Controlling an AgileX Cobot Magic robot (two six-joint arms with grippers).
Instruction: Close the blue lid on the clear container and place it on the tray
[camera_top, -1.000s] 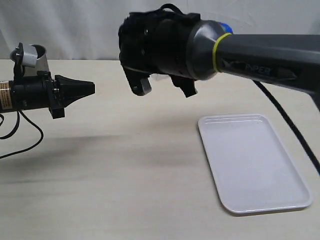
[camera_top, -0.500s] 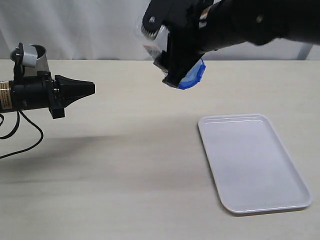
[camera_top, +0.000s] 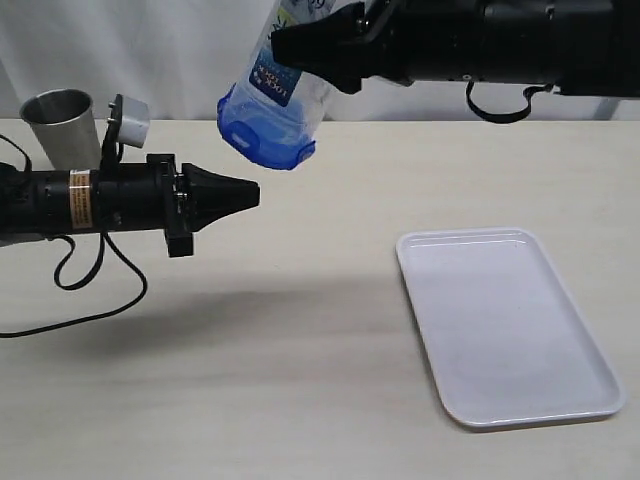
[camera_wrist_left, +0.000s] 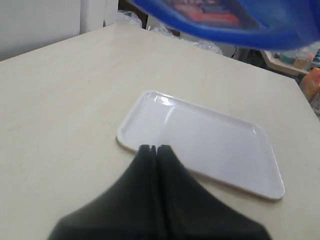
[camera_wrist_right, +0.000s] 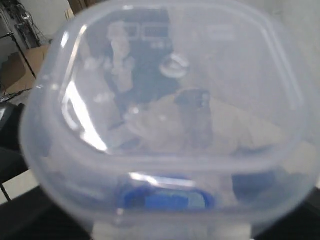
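right hand grips the clear container aloft; left hand, shut and empty, should press the blue lid flaps squarely.

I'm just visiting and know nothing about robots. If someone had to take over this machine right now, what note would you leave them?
Left gripper: shut, holding nothing, pointing toward the lid from just below it.
Right gripper: clamped on the clear container, which hangs tilted in the air, lid end down.
The blue lid sits on the container's mouth; whether its flaps are snapped down cannot be told.
The tray has nothing on it, on the right arm's side.
Done: lid on, container lifted.
Left: make sure the flaps are latched, then set the container on the tray.
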